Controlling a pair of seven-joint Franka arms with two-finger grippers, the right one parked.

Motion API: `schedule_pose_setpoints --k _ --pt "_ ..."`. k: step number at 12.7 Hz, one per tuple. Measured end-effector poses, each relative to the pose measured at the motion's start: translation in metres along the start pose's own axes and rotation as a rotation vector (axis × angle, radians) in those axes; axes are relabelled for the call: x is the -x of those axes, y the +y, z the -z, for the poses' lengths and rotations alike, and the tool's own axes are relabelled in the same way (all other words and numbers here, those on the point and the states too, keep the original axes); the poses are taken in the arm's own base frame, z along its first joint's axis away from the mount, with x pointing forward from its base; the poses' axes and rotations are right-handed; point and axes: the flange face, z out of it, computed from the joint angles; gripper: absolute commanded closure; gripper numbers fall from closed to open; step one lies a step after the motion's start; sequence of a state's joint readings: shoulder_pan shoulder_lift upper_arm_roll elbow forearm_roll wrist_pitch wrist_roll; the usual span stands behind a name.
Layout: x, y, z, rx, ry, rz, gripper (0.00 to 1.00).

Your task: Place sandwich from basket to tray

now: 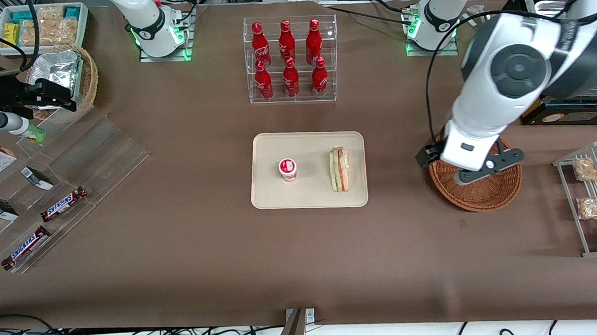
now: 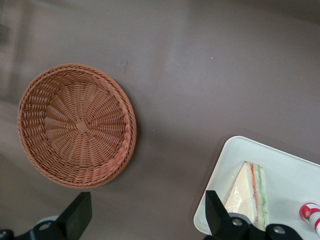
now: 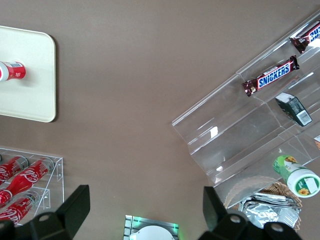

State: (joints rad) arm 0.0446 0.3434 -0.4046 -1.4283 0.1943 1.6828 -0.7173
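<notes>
The gripper [image 2: 145,217] hangs with its fingers spread wide and nothing between them, up over the table between basket [image 2: 76,125] and tray [image 2: 280,175]. The basket sits bare. The sandwich [image 1: 340,168] lies on the tray by the edge nearest the basket, beside a small cup [image 1: 288,169]. The job doesn't look done yet.

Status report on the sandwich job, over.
Gripper open, empty, above table between basket and tray. Sandwich lying on tray beside small cup; basket empty. Nothing in the way.
</notes>
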Motion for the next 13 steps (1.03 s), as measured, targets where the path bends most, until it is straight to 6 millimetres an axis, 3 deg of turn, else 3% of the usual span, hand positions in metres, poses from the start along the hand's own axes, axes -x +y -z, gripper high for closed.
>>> schedule_pose_setpoints --k 3,8,11,13 --pt "-0.019 -0.065 0.026 0.042 -0.047 -0.086 0.0" --pt "-0.031 -0.171 0.058 0.067 -0.085 -0.307 0.0" --pt "-0.031 -0.206 0.065 0.064 -0.073 -0.412 0.0" --pt "-0.028 -0.211 0.068 0.063 -0.067 -0.449 0.0"
